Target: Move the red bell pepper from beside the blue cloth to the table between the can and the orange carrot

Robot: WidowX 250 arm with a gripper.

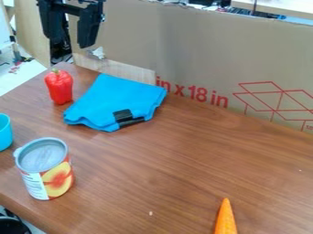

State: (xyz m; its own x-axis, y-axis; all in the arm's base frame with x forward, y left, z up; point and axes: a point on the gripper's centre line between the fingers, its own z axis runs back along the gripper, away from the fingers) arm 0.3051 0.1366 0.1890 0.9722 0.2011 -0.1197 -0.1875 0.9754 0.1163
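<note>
The black gripper [72, 40] hangs at the upper left, above the table's back left corner, its two fingers apart with nothing between them. Nearest below it stands a red toy pepper [59, 87] with a green stem. Beside the pepper, to its right, lies a folded blue cloth [119, 99] with a black patch at its front edge. A can with a peach label [46, 171] stands upright at the lower left. At the left edge is part of a light blue cup [4, 132]. An orange carrot [225, 219] lies at the bottom, right of centre, cut off by the view's edge.
The brown wooden table [183, 155] has its front left edge running down past the can. A tall cardboard panel [202, 55] with red print walls off the back, and a low wooden strip [116, 69] stands against it behind the cloth.
</note>
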